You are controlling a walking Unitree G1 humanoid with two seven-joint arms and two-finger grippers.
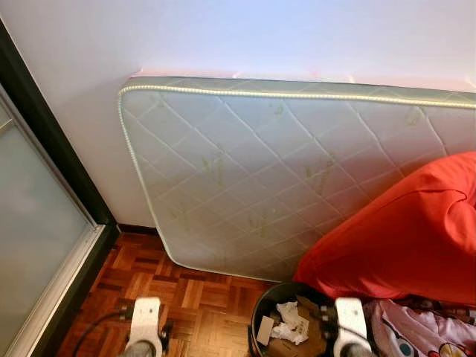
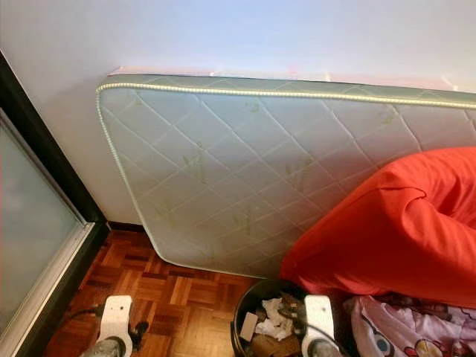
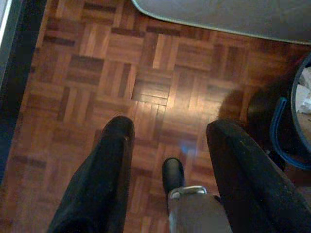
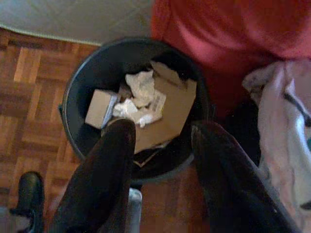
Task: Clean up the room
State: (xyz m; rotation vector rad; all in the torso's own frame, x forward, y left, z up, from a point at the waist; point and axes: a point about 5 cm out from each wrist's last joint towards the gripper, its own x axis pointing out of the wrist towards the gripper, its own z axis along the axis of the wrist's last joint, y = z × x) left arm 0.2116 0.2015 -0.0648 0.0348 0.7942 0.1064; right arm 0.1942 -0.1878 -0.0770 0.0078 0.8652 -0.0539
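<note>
The black bin (image 4: 77, 97) stands on the parquet floor (image 3: 146, 87), near the lower edge of the mattress (image 1: 282, 171) that leans on the wall (image 1: 223, 37). Inside it already lie crumpled paper (image 4: 141, 99), a small box (image 4: 99, 109) and brown cardboard (image 4: 170, 109), so I judge a part of the cleaning is done.

The right tool (image 4: 158, 145) hangs above the bin, its fingers spread apart and holding nothing. The left tool (image 3: 167, 141) hangs over bare floor, also spread and empty.

A red cushion (image 1: 409, 230) and a patterned cloth (image 1: 416, 335) sit just beside the bin, maybe to tidy next. A glass door (image 1: 33, 223) borders the floor's left edge.
</note>
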